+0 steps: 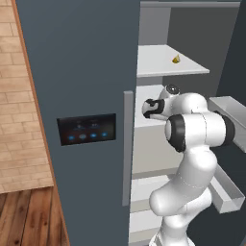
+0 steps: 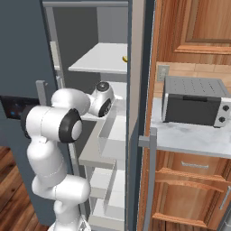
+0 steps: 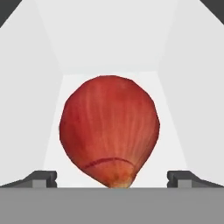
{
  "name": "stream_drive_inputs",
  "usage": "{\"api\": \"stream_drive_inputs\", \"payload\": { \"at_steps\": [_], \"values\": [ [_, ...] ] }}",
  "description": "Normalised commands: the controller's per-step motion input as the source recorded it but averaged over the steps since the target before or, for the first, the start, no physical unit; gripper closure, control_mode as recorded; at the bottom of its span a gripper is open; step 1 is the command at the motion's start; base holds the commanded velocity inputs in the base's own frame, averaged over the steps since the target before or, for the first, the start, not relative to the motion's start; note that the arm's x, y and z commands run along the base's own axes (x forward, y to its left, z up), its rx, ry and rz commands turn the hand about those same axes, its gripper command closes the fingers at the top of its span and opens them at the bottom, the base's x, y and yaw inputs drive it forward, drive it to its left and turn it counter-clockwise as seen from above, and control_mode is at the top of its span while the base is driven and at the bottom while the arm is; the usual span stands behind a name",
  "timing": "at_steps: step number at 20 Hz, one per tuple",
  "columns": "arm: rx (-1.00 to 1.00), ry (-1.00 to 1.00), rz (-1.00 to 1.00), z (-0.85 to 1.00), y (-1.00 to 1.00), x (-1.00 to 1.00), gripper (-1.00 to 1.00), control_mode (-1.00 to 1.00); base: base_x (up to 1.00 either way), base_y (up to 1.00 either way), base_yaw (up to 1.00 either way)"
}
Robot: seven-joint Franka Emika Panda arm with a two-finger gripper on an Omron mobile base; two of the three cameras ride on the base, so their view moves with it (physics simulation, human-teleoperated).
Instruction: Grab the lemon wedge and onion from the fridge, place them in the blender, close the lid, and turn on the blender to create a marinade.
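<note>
While the pincer [image 3: 112, 178] gapes (wide), the onion [image 3: 109, 131] sits in a pale fridge bin [image 3: 166, 131].

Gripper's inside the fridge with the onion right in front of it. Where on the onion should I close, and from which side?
Close across the onion's widest part, straight ahead as the hand view faces it. The gripper is open, one fingertip on each side of the bulb, wider than it. It tapers toward the near end, so a grip there would likely slip; go further in first.

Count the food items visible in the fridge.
2: an onion close in front of the open hand, and a lemon wedge on the upper shelf. Others may be hidden.
</note>
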Motion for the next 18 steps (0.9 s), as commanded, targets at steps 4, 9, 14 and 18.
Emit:
{"api": "stream_drive_inputs", "payload": {
  "at_steps": [4,9,14,18],
  "values": [
    [0.00,0.00,0.00,-0.24,0.00,0.32,-1.00,-1.00,0.00,0.00,0.00],
    [0.00,0.00,0.00,-0.14,-0.01,0.34,-1.00,-1.00,0.00,0.00,0.00],
    [0.00,0.00,0.00,-0.06,-0.01,0.37,-1.00,-1.00,0.00,0.00,0.00],
    [0.00,0.00,0.00,-0.35,0.00,0.23,-1.00,-1.00,0.00,0.00,0.00]
  ]
}}
